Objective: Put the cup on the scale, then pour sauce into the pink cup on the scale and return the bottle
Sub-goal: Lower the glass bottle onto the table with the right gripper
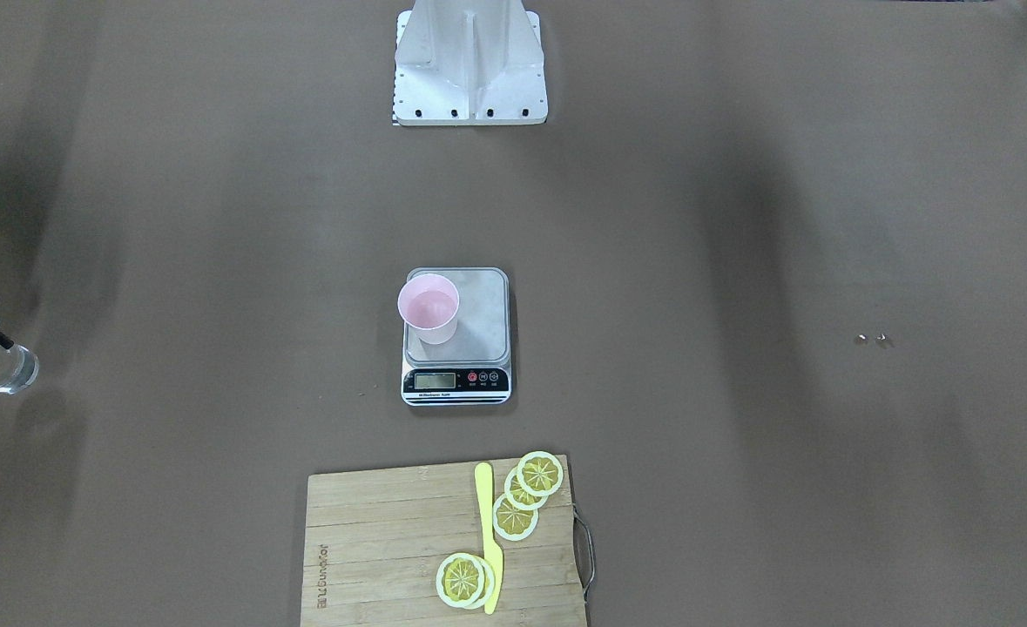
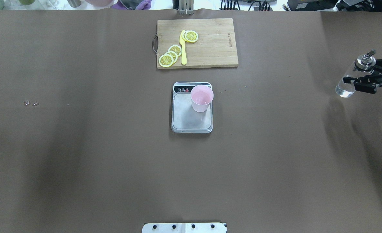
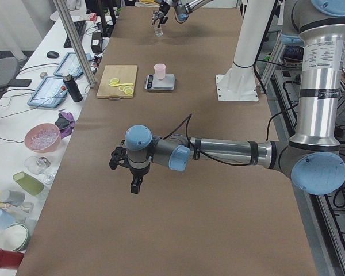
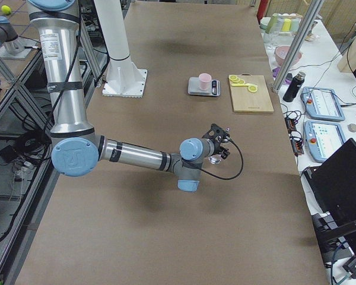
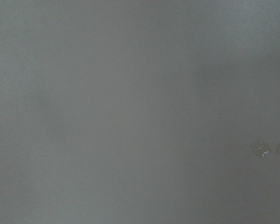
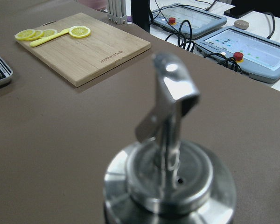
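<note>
Glass bottle (image 2: 344,87) upright, spout up | right fingers (image 2: 362,86) gripping it | left fingers (image 3: 135,185): cannot tell

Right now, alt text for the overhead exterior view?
A pink cup stands on the scale, centre frame. At the right edge, the right pincer grips the bottle; a cutting board with lemon slices lies beyond the scale.

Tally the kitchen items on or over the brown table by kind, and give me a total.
Cup: 1
Scale: 1
Bottle: 1
Cutting board: 1
Knife: 1
Lemon slices: 5, two overlapping
Total: 10
</note>
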